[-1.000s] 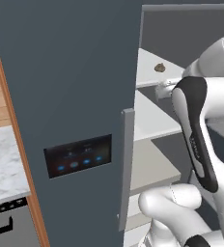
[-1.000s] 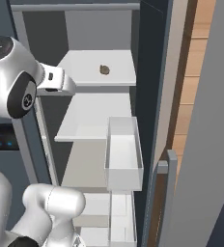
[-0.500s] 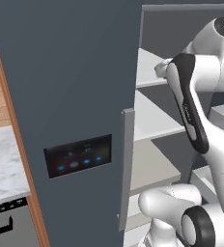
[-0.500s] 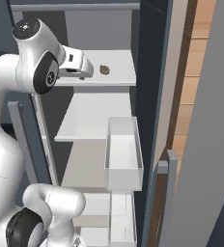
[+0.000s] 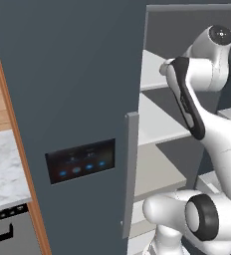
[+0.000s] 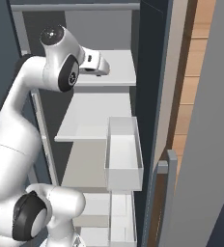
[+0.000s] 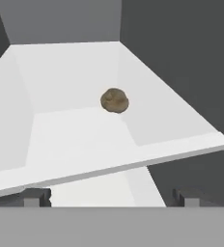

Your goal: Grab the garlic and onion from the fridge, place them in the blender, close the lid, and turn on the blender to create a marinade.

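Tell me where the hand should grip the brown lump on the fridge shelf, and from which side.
Grip the lump across its middle, coming straight in from the shelf's open front edge. It is small, roundish and sits free, so the open hand could probably close on either flank.

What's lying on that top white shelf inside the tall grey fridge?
A small brownish lumpy ball sits alone on the top white shelf. The white arm hides it from both base views.

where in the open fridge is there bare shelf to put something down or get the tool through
On the top shelf the brown lump sits toward the front; the white surface in front of it up to the shelf's front edge is bare. The middle shelf below looks bare too. The white door bin crowds the right side lower down.
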